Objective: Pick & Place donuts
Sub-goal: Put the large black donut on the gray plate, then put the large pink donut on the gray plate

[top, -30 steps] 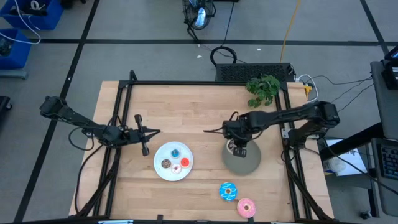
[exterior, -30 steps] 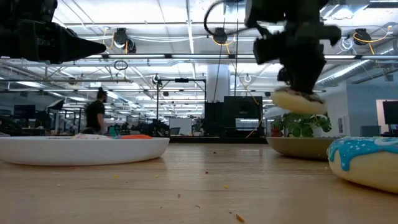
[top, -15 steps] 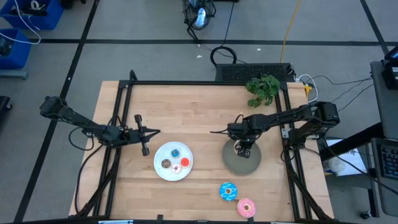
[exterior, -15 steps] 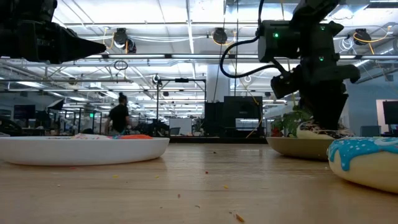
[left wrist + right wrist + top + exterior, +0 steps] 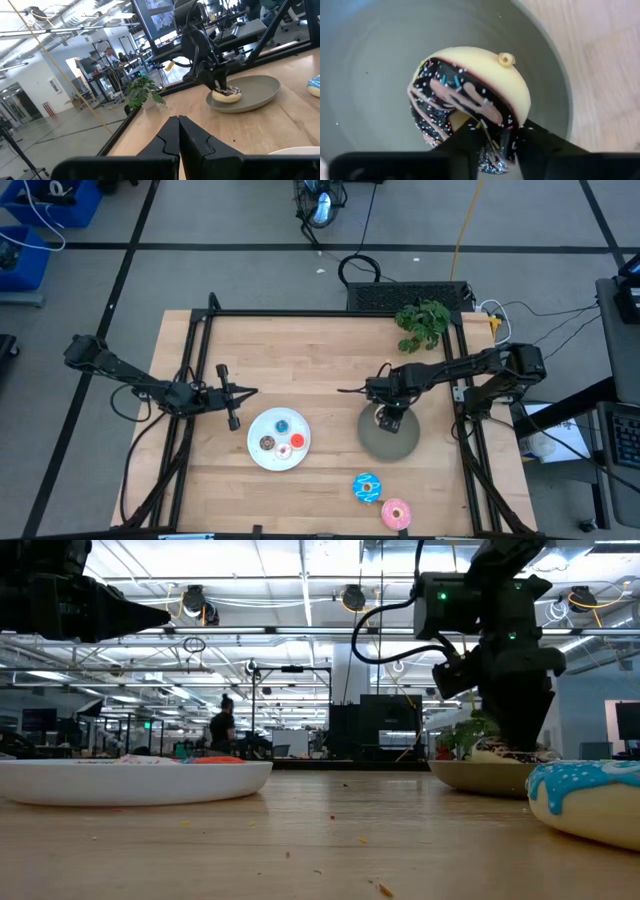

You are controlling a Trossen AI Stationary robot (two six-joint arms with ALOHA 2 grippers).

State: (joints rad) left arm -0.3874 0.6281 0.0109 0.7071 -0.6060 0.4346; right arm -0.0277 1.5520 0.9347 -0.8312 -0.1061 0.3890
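The speckled chocolate-brown donut (image 5: 470, 100) sits in the grey plate (image 5: 400, 442), with my right gripper (image 5: 385, 420) opening over it from above. In the left wrist view that donut (image 5: 226, 93) lies near the plate's left side. The white plate (image 5: 262, 459) holds the tiny blue (image 5: 283, 425), brown (image 5: 267, 444), red (image 5: 297, 441) and whitish (image 5: 284, 451) donuts. The larger blue donut (image 5: 367, 487) and the pink one (image 5: 396, 513) lie on the table near its front edge. My left gripper (image 5: 250, 392) waits shut, left of the white plate, above the table. My right gripper's two fingers are opening around one side of the speckled donut's ring. The fingers come from above, pointing down. The donut's underside rests on the grey plate (image 5: 480, 776), slightly tilted.
A potted green plant (image 5: 423, 323) stands at the table's far right corner. A black frame (image 5: 300, 314) runs along the table's edges. Bare wood lies between the two plates and at the far middle. A person (image 5: 222, 726) walks in the room behind.
My right gripper has come down and moved slightly toward the table's right edge. It has carried the speckled donut from hanging clear above the grey plate down onto the plate. It has begun to open around the donut.
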